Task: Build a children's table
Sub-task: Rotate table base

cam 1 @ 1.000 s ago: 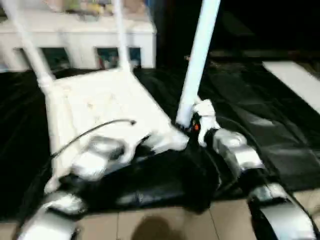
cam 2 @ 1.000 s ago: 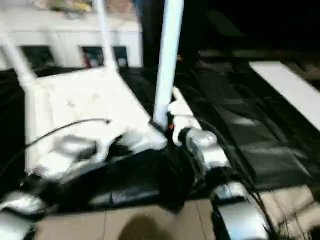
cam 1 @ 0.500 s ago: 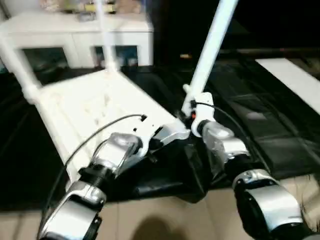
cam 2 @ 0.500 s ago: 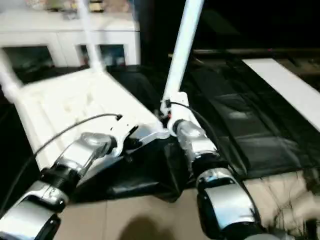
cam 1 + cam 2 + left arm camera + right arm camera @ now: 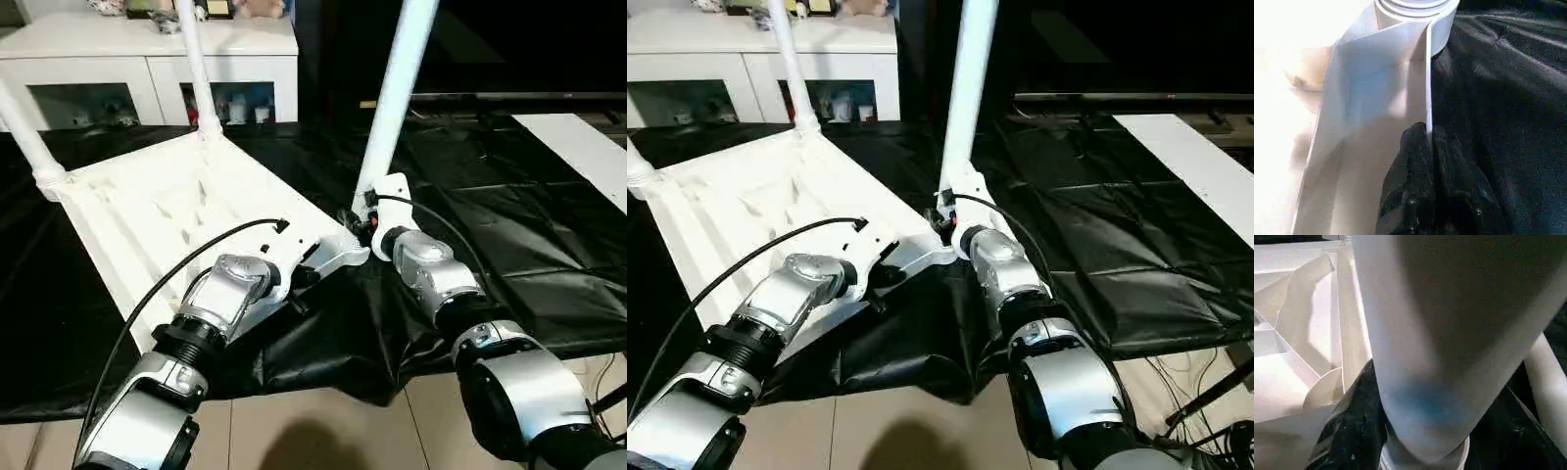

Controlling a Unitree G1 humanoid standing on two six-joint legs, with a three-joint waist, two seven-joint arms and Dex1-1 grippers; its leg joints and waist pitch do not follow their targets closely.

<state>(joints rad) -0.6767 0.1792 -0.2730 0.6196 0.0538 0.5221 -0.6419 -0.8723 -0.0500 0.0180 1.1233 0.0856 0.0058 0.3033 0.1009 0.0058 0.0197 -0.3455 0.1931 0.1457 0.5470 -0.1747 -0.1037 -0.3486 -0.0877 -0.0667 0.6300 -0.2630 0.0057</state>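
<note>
White ribbed plastic tabletop (image 5: 186,211) lies underside-up on crinkled glossy black sheeting (image 5: 509,215), at 10 o'clock from the arms. Smooth white tapered tube legs stand in its round corner sockets; the near one (image 5: 397,88) rises at 12. Left pincer (image 5: 1427,147) is clenched on the thin rim wall just beside that socket. Right pincer (image 5: 1415,431) grips the near leg's base. Open sheeting lies at 3 o'clock; a white glass-door cabinet (image 5: 147,59) stands behind.
</note>
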